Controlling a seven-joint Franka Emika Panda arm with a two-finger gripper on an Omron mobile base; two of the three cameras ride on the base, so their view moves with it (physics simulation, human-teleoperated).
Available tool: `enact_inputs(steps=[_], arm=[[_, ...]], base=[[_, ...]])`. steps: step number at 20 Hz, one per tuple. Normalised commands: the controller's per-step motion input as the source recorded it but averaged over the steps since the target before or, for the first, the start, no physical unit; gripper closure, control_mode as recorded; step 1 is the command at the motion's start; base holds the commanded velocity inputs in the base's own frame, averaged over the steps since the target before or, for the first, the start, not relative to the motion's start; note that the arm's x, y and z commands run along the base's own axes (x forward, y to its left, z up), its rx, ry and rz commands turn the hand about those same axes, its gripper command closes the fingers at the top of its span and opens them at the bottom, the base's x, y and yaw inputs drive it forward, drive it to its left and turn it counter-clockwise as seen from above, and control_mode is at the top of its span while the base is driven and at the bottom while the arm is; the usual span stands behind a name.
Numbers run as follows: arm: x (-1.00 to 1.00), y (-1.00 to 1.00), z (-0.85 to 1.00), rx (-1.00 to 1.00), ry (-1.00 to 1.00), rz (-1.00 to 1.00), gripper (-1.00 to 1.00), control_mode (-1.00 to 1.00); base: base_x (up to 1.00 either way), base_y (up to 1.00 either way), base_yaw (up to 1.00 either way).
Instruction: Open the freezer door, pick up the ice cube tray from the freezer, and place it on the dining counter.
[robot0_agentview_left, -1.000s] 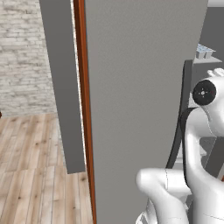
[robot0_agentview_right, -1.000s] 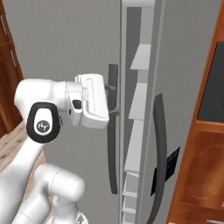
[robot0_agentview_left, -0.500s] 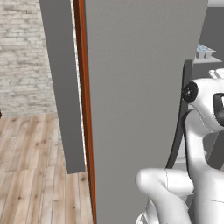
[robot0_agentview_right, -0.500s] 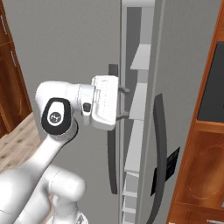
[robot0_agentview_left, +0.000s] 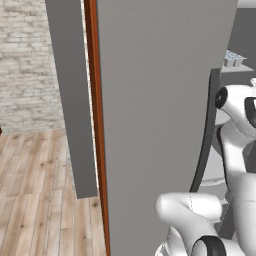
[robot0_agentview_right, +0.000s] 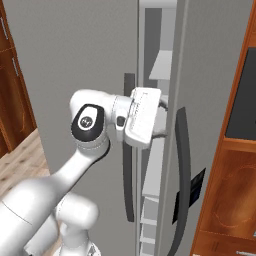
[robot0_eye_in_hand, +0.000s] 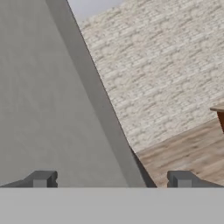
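Observation:
The freezer door (robot0_agentview_right: 215, 100) is the right grey panel, with a curved dark handle (robot0_agentview_right: 182, 165) at its left edge. It stands slightly ajar. White shelves of the freezer (robot0_agentview_right: 156, 67) show in the narrow gap. My gripper (robot0_agentview_right: 164, 116) reaches into that gap at mid height, just left of the door's edge, open and holding nothing. In the hand view, a flat grey panel (robot0_eye_in_hand: 48, 100) lies beyond the open gripper (robot0_eye_in_hand: 111, 179). A pale blue-white ice cube tray (robot0_agentview_left: 233, 59) sits high on a shelf. The dining counter is out of view.
The twin grey panel (robot0_agentview_right: 75, 50) with its dark handle (robot0_agentview_right: 129, 150) stands left of the gap. Brown wood cabinets (robot0_agentview_right: 235, 190) with a dark appliance front (robot0_agentview_right: 242, 100) flank the fridge on the right. A brick wall (robot0_agentview_left: 30, 65) and wood floor (robot0_agentview_left: 35, 200) lie to the left.
My hand has moved right, from in front of the twin panel's handle into the gap between the doors. The elbow swung right with it. The gap looks about the same width.

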Motion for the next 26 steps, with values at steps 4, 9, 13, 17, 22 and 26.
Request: enact_inputs(steps=[4,9,13,17,22,26], arm=[[0.0,-0.39,-0.1,0.0,0.0,-0.06,-1.0,-1.0],[0.0,-0.35,-0.01,0.0,0.0,-0.06,-1.0,-1.0],[-0.09,-0.34,0.0,0.0,0.01,-0.07,-1.0,-1.0],[-0.16,-0.4,0.0,0.0,0.01,-0.05,-1.0,-1.0],[-0.06,-0.4,0.0,0.0,0.01,0.0,-1.0,-1.0],[0.0,-0.44,0.0,0.0,0.0,0.0,-1.0,-1.0]], base=[[0.0,0.0,0.0],[0.0,0.0,0.0],[0.0,0.0,0.0],[0.0,0.0,0.0],[0.0,0.0,0.0],[0.0,0.0,0.0]])
